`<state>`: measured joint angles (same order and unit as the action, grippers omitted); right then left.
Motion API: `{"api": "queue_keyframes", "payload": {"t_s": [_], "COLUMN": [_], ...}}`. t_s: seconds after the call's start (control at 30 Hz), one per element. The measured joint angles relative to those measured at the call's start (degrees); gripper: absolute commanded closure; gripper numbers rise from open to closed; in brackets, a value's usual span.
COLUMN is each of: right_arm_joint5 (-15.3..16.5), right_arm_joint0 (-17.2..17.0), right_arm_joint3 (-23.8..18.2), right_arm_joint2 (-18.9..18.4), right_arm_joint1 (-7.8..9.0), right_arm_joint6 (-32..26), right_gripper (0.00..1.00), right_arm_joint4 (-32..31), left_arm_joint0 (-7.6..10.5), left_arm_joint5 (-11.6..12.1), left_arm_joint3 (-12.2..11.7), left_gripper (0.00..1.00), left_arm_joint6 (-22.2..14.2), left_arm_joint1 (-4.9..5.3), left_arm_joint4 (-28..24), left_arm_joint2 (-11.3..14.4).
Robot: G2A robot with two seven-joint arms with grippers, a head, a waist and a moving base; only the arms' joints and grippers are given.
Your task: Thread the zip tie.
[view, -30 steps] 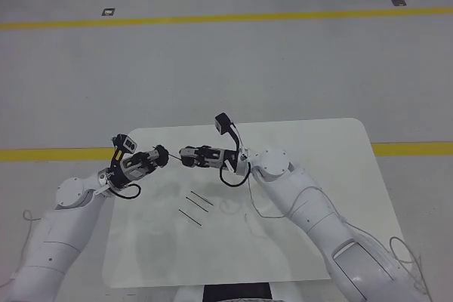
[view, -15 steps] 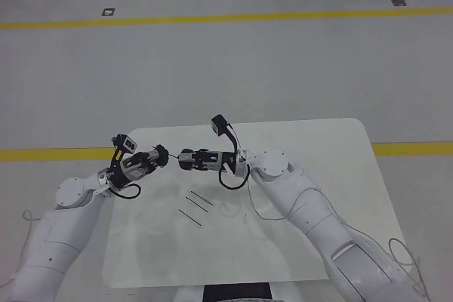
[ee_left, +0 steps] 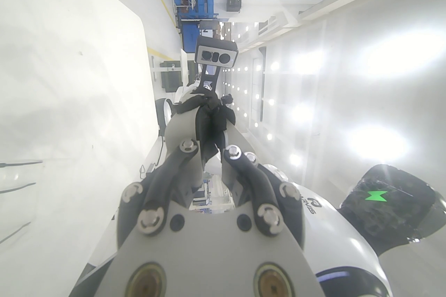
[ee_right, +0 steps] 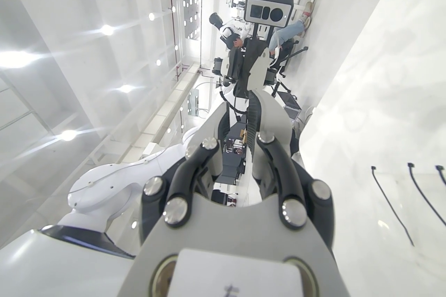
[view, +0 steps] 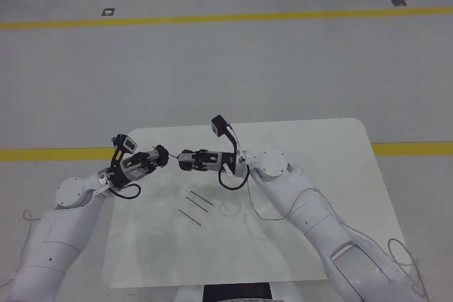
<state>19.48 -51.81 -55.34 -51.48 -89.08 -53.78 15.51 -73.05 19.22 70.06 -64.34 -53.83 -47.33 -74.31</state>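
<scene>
- Spanning the middle of the top view, the white table [view: 325,151] has rounded corners, and a yellow floor line [view: 423,149] shows beyond it on either side.
- The right arm [view: 302,200] stretches from the near right corner across the table toward the left. Its forearm is level over the tabletop, and a black wrist camera [view: 220,123] stands on a stalk above it.
- The left arm [view: 68,204] rises from the near left edge and points rightward, so the two arms meet tip to tip above the far-left part of the table.
- The right gripper [view: 183,158] is partly open. In its wrist view the two fingers [ee_right: 217,127] stand apart with a gap between them, a black ribbed pad on the finger.
- The left gripper [view: 161,153] is just beside the right one, with a small gap between the tips. In its wrist view the fingers [ee_left: 181,127] are drawn together around a dark mass [ee_left: 212,124]; what that mass is cannot be told.
- Three spare zip ties [ee_right: 393,206] lie flat on the table, side by side and apart from each other, on the near side of the grippers and touched by neither.
- The zip tie [view: 172,156] is a thin dark strand bridging the gap between the two gripper tips. It is held in the air above the table by the left gripper only, with its other end at the part-open right fingers.
</scene>
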Motion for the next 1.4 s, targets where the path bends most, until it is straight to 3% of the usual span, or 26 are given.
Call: {"api": "queue_keyframes", "payload": {"t_s": [0.27, 0.5, 1.07, 1.1, 1.13, 1.17, 1.2, 1.4], "right_arm_joint5": [0.0, 0.0, 0.0, 0.0, 0.0, 0.0, 0.0, 0.0], "right_arm_joint0": [-0.3, -0.5, -0.6, -0.6, -0.6, -0.5, -0.5, -0.4], "right_arm_joint3": [0.0, -0.1, -0.1, -0.1, 0.0, 0.0, 0.0, 0.0], "right_arm_joint2": [-0.2, -0.6, -1.4, -1.5, -1.5, -1.6, -1.8, -2.8], "right_arm_joint1": [-0.19, -0.26, -0.34, -0.35, -0.36, -0.36, -0.34, -0.01], "right_arm_joint6": [0.0, 0.3, 0.4, 0.3, 0.2, 0.1, 0.0, -1.1], "right_gripper": [0.88, 1.0, 1.0, 1.0, 1.0, 1.0, 1.0, 1.0], "right_arm_joint4": [-0.4, -0.8, -1.7, -1.7, -1.6, -1.5, -1.5, -1.5], "left_arm_joint0": [0.0, 0.0, 0.0, 0.0, 0.0, 0.0, 0.0, -0.12], "left_arm_joint5": [0.0, 0.0, 0.0, 0.0, 0.0, 0.0, 0.0, -0.2], "left_arm_joint3": [0.0, 0.0, 0.0, 0.0, 0.0, 0.0, 0.0, 0.3], "left_gripper": [1.0, 1.0, 1.0, 0.85, 0.62, 0.18, 0.01, 0.0], "left_arm_joint6": [0.0, 0.0, 0.0, 0.0, 0.0, 0.0, 0.0, 0.4], "left_arm_joint1": [0.0, 0.0, 0.0, 0.0, 0.0, 0.0, 0.0, -0.05], "left_arm_joint4": [0.0, 0.0, 0.0, 0.0, 0.0, 0.0, 0.0, -0.1], "left_arm_joint2": [0.0, 0.0, 0.0, 0.0, 0.0, 0.0, 0.0, 0.1]}}
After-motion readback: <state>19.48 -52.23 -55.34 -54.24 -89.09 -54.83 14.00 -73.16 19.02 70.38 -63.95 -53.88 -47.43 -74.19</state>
